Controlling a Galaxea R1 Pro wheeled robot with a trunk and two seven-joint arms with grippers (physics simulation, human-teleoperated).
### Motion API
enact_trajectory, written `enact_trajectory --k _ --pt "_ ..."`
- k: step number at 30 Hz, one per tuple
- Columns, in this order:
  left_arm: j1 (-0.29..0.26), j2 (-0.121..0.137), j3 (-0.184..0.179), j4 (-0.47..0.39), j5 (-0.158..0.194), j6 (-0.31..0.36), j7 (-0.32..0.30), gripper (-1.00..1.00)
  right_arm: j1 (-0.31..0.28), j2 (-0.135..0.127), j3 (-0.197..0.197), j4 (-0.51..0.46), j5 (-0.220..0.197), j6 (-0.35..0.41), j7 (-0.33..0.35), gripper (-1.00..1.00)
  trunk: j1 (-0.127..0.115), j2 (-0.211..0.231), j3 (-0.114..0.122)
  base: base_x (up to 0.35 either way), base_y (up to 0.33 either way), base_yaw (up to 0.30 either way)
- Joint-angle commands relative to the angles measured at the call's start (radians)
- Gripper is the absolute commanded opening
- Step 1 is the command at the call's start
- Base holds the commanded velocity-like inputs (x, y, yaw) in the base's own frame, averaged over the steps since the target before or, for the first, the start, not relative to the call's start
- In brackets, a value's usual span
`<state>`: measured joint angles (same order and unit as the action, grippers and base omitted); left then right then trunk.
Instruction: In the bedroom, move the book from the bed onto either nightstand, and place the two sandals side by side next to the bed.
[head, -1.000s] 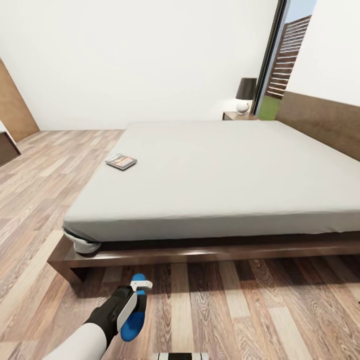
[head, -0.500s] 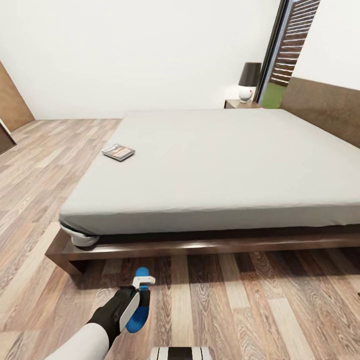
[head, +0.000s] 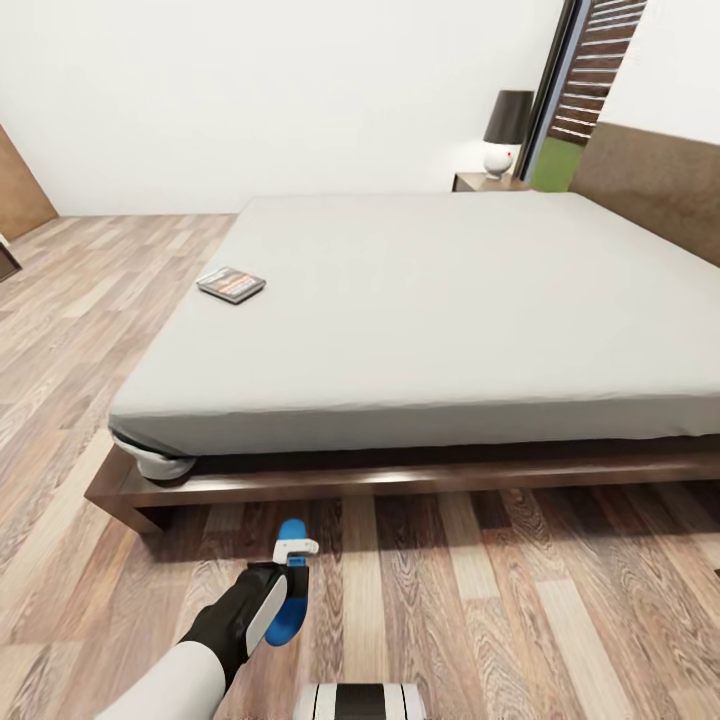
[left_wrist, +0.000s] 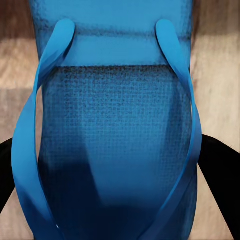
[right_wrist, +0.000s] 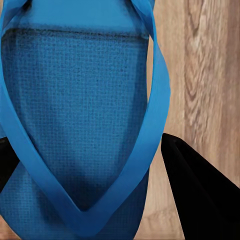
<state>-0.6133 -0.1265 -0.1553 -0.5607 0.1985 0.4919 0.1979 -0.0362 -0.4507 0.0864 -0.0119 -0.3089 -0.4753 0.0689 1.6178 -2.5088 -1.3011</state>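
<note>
Closer to the bed (head: 420, 300) now, the left pincer (head: 290, 560) carries a sandal (head: 288, 590), fingers (left_wrist: 217, 165) snug on its edges. Right pincer (right_wrist: 100, 165) grips another. Light, floppy foam; hold mid-sole. Book (head: 231, 285) lies well ahead.

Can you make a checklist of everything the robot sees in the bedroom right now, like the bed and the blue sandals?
Surface: wood-plank floor; grey bed.
Job's things: book on the bed near its edge; nightstand beyond the bed.
Clutter: lamp on the nightstand.
Grippers: left gripper shut on a blue sandal; right gripper shut on another blue sandal.
Cables: nothing seen.
Surroundings: white wall, window.
</note>
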Motion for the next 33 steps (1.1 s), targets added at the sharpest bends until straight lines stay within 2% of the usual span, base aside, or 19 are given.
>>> enact_trajectory --k 1,17,23,31,33 --pt "0.000 0.001 -0.006 -0.002 0.010 0.004 0.009 -1.00 -0.001 0.000 0.008 0.001 -0.012 -0.003 0.006 -1.00 0.000 -0.001 -0.005 0.000 0.000 0.000" --pt "0.000 0.002 -0.004 -0.041 0.010 0.001 0.008 -1.00 -0.001 0.000 0.008 0.001 -0.012 -0.003 0.006 -1.00 0.007 -0.004 -0.067 0.000 0.000 0.000" --pt "0.000 0.002 -0.004 -0.045 0.010 0.001 0.009 -1.00 -0.001 0.000 0.008 0.001 -0.012 -0.003 0.006 -1.00 0.007 -0.004 -0.067 0.007 0.000 0.000" --pt "0.000 0.001 -0.006 -0.045 0.010 0.001 0.009 -1.00 -0.001 0.000 0.009 0.001 -0.012 -0.003 0.006 -1.00 0.007 -0.004 -0.067 0.207 0.000 0.000" --pt "0.000 0.001 -0.006 -0.045 0.010 0.001 0.009 -1.00 -0.001 0.000 0.008 0.002 -0.012 0.000 0.006 -1.00 0.008 -0.005 -0.074 0.003 0.000 0.000"
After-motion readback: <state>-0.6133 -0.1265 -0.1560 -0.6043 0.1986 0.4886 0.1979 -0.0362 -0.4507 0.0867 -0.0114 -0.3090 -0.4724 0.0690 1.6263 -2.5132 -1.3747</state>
